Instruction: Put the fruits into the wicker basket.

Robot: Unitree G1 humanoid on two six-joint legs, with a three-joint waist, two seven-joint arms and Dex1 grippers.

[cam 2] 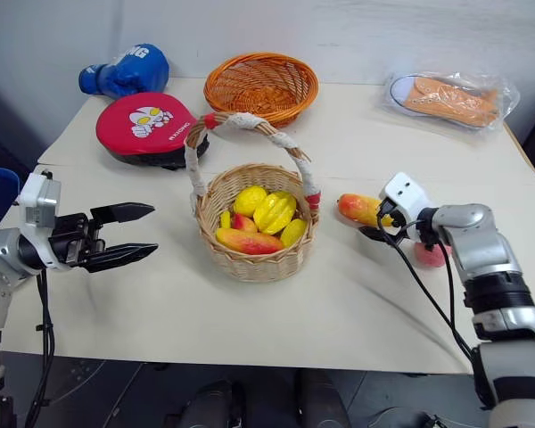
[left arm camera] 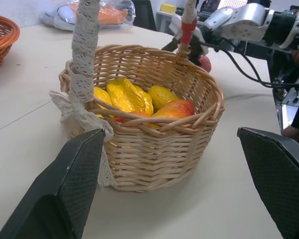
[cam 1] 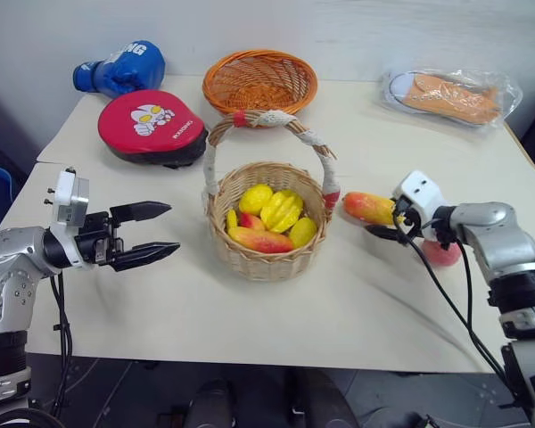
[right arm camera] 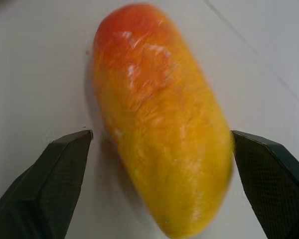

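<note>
The wicker basket (cam 1: pixel 267 260) stands mid-table, its tall cloth-wrapped handle (cam 1: pixel 269 119) arching over it. Inside lie one red-to-yellow mango (cam 1: pixel 260 239) and several yellow fruits (cam 1: pixel 281 210). A second mango (cam 1: pixel 367 207) lies on the table just right of the basket. My right gripper (cam 1: pixel 388 225) is open at that mango's right end, and in the right wrist view the mango (right arm camera: pixel 162 114) lies between the two spread fingers. A pink peach (cam 1: pixel 443 254) sits on the table, partly hidden behind my right forearm. My left gripper (cam 1: pixel 156 234) is open and empty, level, left of the basket.
At the table's back are a shallow orange wicker bowl (cam 1: pixel 260 80), a red round pad (cam 1: pixel 152 125), a blue boxing glove (cam 1: pixel 122 67) and a bagged shoe (cam 1: pixel 450 95). The table's front edge (cam 1: pixel 250 361) runs just below both arms.
</note>
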